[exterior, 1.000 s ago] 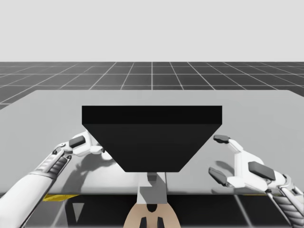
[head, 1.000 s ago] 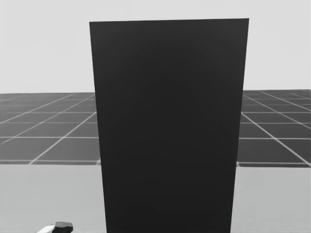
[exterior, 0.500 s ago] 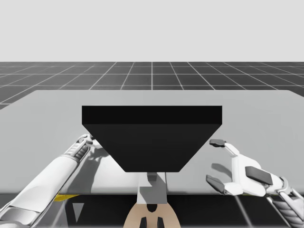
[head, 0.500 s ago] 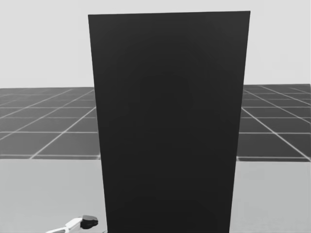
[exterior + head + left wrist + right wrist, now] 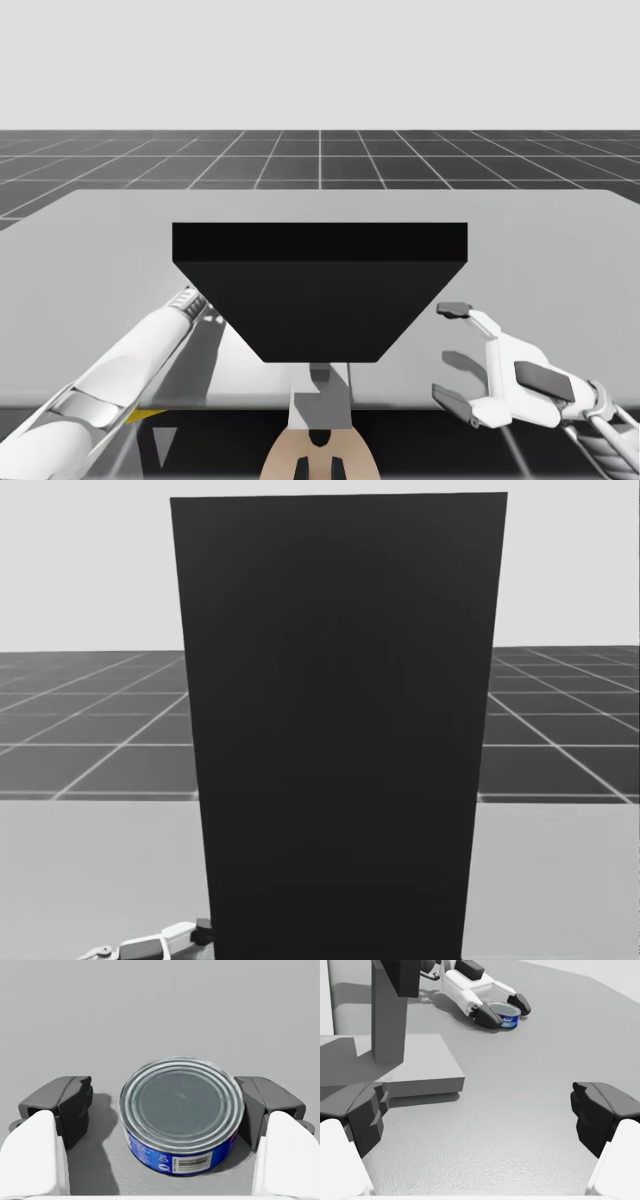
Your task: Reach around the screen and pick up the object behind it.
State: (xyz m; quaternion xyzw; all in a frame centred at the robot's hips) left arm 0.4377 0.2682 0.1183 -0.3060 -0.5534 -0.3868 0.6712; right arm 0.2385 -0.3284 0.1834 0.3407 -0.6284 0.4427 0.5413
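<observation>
Grey table [image 5: 560, 230] | blue-labelled can [image 5: 182, 1110], barcode showing, within spread left gripper [image 5: 165, 1105] | right gripper [image 5: 482, 1112] spread, empty

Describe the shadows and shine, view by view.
Left wrist view: the blue can casts a shadow to one side; its lid shows ringed sheen. High view: the right claw throws a shadow on the table. Head view: the screen is flat black, no glare.

Count on the one table [image 5: 540, 240]: one black screen [image 5: 320, 290]; one round can [image 5: 181, 1112], blue-sided with a silver lid; one flat grey slab [image 5: 420, 1067] bearing one grey post [image 5: 387, 1030]. Grippers: two, the left gripper [image 5: 162, 1097] and the right gripper [image 5: 485, 1110], each with two fingers.
</observation>
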